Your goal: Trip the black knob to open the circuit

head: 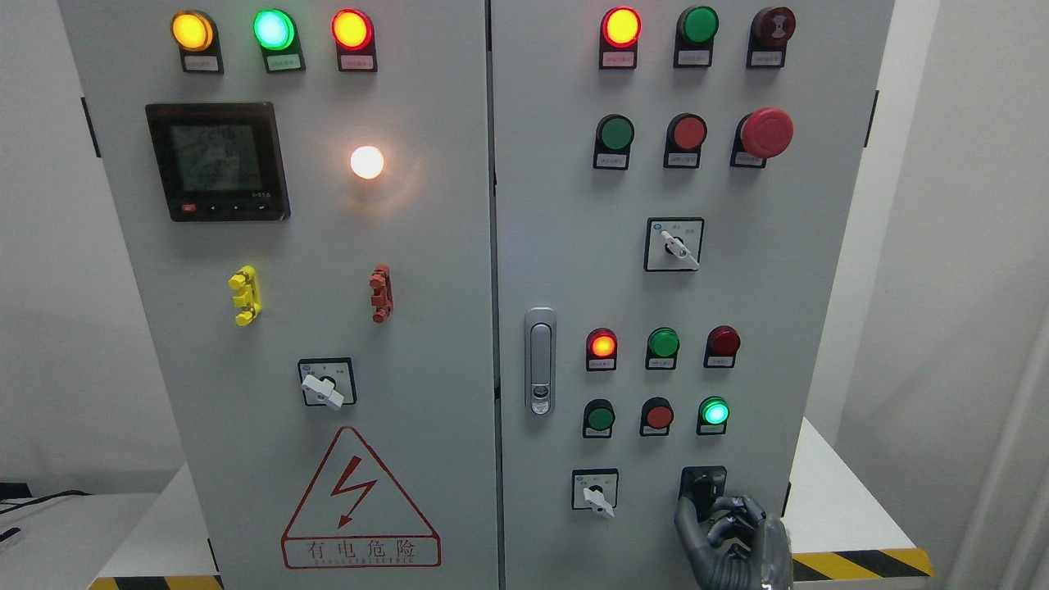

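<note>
Three white selector switches [322, 387], one black knob [702, 485], two mushroom buttons [765, 133], one hand [733, 545].

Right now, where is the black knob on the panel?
In the head view, the black knob sits bottom right on the right door, right of a white selector switch, with the right hand on it.

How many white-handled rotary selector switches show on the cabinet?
3: one on the left door above the warning triangle, one mid right door, one lower right door. The robot hand partly covers a black knob.
</note>
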Motion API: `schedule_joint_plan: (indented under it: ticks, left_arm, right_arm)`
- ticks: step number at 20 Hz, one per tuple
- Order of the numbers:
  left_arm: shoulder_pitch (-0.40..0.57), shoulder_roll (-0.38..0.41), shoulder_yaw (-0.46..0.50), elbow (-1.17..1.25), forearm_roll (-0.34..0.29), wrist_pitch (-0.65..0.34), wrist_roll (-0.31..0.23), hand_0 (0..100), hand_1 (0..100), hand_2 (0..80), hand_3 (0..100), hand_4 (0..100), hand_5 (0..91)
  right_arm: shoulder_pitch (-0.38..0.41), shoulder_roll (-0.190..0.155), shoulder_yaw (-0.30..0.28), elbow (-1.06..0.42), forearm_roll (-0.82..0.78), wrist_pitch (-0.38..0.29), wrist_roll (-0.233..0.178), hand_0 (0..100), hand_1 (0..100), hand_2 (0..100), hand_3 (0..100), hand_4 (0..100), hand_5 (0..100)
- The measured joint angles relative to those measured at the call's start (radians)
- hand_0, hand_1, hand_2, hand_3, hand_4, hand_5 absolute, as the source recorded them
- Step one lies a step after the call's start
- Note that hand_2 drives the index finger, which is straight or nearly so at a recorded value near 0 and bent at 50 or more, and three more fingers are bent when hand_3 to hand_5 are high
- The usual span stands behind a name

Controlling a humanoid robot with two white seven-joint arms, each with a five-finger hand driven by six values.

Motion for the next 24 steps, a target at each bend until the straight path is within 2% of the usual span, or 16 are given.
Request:
schedule_joint_plan:
  ticks: [24]
  left_arm:
    - [0.000, 0.000, 0.000, 0.000, 0.000, 0.000, 0.000, 12, 39, 0.0, 0, 0, 0.0]
  right_arm:
    - [0.007, 0.000, -0.001, 0.004, 0.085, -0.015, 0.006, 28, 74, 54, 86, 83, 93]
